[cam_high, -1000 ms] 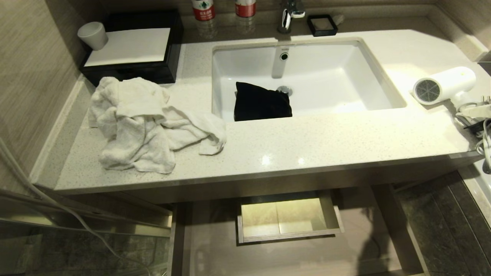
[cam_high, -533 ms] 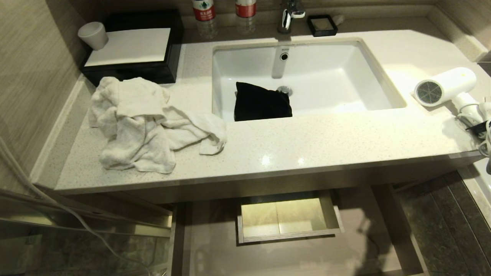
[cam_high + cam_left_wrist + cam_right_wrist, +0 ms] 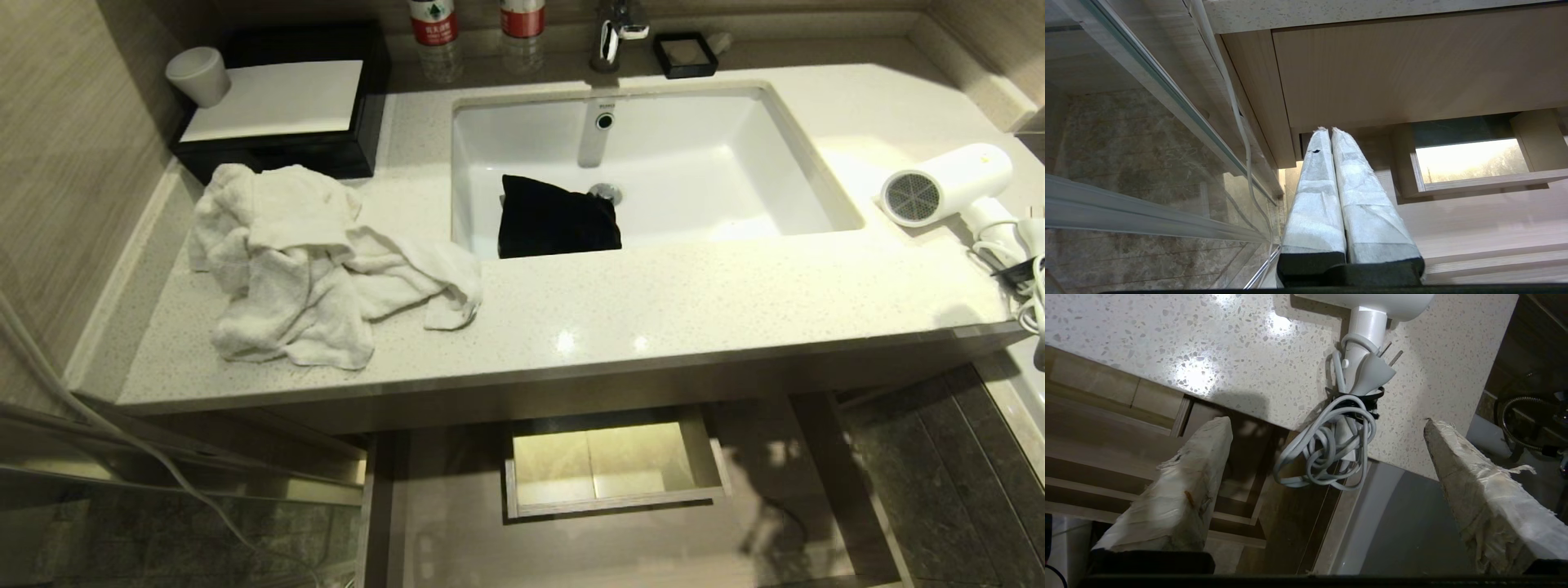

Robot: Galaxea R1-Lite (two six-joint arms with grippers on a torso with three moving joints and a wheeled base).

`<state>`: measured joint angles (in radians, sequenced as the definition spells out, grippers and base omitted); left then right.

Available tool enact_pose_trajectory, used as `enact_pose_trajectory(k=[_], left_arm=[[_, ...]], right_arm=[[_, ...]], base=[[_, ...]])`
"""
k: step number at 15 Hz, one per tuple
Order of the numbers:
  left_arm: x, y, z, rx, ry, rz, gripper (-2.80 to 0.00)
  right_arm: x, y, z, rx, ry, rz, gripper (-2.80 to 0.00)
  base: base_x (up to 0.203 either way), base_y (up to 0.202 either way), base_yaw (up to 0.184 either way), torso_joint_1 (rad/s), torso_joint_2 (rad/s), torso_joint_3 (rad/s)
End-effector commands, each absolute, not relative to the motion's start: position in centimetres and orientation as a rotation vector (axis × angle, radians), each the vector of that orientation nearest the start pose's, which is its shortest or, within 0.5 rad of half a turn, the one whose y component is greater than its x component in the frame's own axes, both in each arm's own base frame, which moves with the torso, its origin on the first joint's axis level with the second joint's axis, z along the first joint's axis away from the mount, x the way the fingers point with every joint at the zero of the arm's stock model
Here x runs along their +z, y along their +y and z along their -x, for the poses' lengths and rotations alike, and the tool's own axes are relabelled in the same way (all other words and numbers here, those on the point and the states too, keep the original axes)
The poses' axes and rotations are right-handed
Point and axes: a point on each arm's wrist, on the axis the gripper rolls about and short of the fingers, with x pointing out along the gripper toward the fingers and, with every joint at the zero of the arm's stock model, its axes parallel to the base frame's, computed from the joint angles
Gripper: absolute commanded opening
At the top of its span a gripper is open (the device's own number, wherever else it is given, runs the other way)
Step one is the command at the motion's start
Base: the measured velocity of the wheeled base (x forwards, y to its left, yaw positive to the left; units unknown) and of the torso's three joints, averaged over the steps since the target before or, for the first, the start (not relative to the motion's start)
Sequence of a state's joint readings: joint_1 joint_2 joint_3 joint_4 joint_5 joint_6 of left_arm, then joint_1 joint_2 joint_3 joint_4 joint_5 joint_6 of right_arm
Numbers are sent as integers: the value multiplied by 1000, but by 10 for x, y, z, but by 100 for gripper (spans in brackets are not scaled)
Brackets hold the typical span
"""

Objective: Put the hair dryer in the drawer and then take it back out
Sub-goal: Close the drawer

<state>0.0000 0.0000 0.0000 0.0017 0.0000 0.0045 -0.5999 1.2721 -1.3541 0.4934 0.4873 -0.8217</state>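
The white hair dryer (image 3: 947,184) lies on the counter's right end, its dark mesh grille facing the sink. Its handle (image 3: 1363,339) points toward the counter's edge. The bundled grey cord (image 3: 1327,453) hangs over that edge. My right gripper (image 3: 1326,421) is open and holds nothing; it hovers off the counter's corner, short of the cord, and is outside the head view. Below the counter the wide beige drawer (image 3: 457,506) stands pulled out, with its boxed notch (image 3: 612,465) showing. My left gripper (image 3: 1327,130) is shut and parked low beside the cabinet, left of the drawer (image 3: 1474,216).
A crumpled white towel (image 3: 310,261) lies on the counter's left part, in front of a black box (image 3: 277,106) with a cup (image 3: 198,75). A black cloth (image 3: 559,220) sits in the sink (image 3: 694,163). A glass panel (image 3: 1147,122) stands at the left.
The dryer has shifted slightly to the right and its handle and cord have settled lower at the counter's edge. A shadow over the drawer's right side has moved.
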Motion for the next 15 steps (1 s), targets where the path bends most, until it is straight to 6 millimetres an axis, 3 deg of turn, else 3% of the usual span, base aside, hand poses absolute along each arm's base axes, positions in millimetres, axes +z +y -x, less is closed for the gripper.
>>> enact_pose_trajectory(k=[1,15], left_arm=[[75,0,23,0,2,-5,-280],[75,0,23,0,2,-5,-280]], right_arm=[[342,-79,-130,11,342,607,0],[336,-70,-111,-34,338,561,0]], base=[[0,0,0,0,0,0],[0,0,0,0,0,0]])
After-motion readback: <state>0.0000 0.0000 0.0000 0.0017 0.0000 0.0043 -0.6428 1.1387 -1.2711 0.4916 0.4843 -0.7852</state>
